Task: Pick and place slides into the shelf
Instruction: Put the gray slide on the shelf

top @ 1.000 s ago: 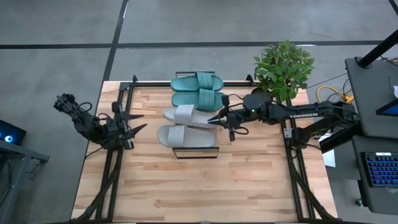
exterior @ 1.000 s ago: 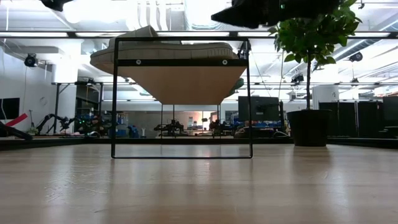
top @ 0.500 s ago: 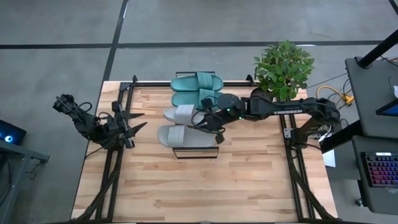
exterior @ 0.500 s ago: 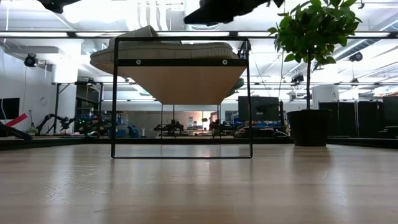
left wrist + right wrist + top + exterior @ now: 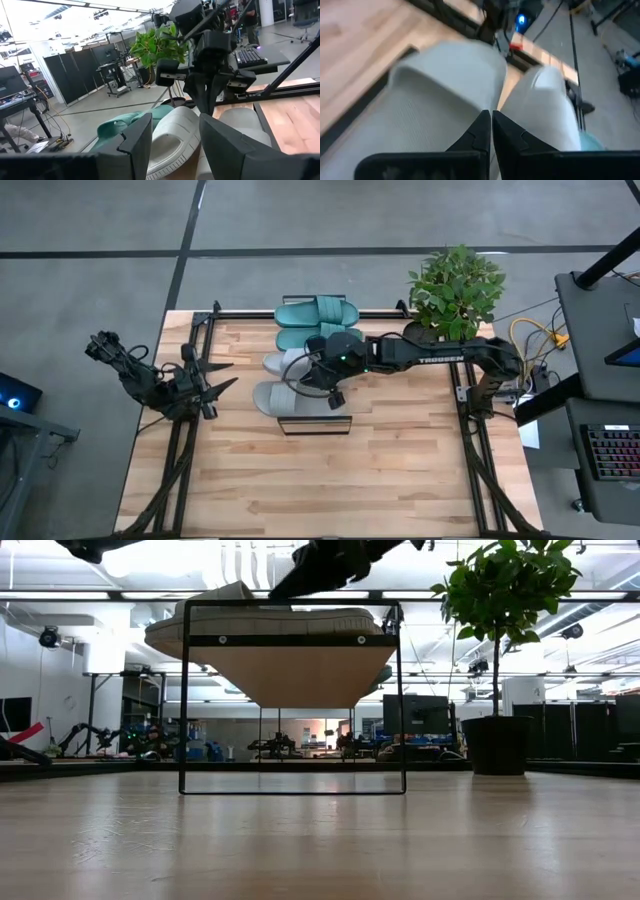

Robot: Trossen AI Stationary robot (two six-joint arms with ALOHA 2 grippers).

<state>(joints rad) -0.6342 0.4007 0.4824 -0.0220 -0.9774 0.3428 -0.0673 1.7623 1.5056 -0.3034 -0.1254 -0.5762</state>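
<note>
I have the right hand [image 5: 316,370] stretched across centre frame, fingers pressed together, poised over the two grey slides [image 5: 296,397] on the shelf [image 5: 315,425]. The teal slides [image 5: 316,312] sit just above them, upper centre. The left hand [image 5: 218,377] waits at left over the counter [image 5: 320,480], fingers apart; a potted plant [image 5: 456,288] stands upper right.

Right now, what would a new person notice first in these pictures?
Four slides lie side by side on the shelf at the table's middle: the teal-green pair toward the far edge, the grey pair nearer. The right gripper, shut, reaches over the grey pair. The left gripper waits at the table's left side.
</note>
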